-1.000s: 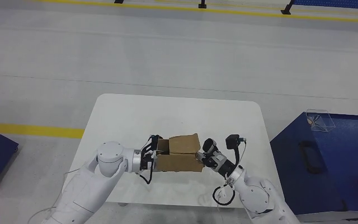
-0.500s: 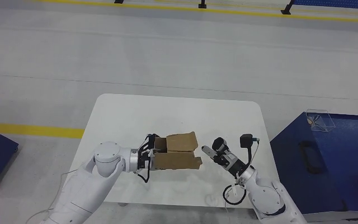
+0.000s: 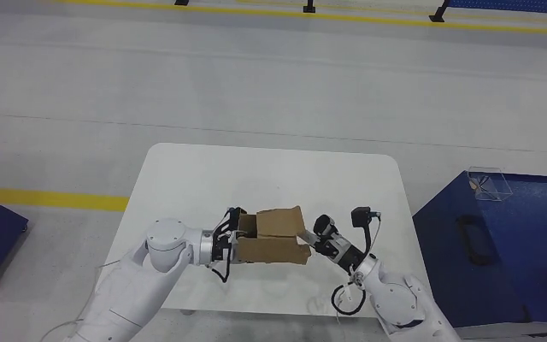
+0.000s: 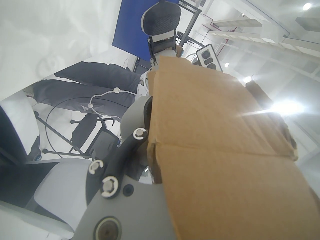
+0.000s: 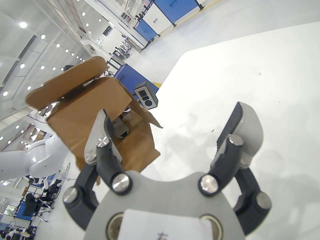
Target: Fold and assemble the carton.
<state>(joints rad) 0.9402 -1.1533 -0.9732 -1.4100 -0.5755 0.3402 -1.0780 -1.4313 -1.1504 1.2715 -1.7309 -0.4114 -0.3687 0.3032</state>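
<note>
carton, right pincer back beside it

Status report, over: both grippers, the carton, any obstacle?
Left gripper shut on carton, one end. Right gripper open at the other end, one finger at the opening. Flaps there not folded. Nothing between them.

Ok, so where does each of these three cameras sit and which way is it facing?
Top view: above the arms, looking down at the table; both arms flank the carton.
Left wrist view: on the left wrist, facing along the carton's wall; left gripper grips it.
Right wrist view: on the right wrist, facing the carton's open end; right gripper open.
Shared: all three show the carton.
</note>
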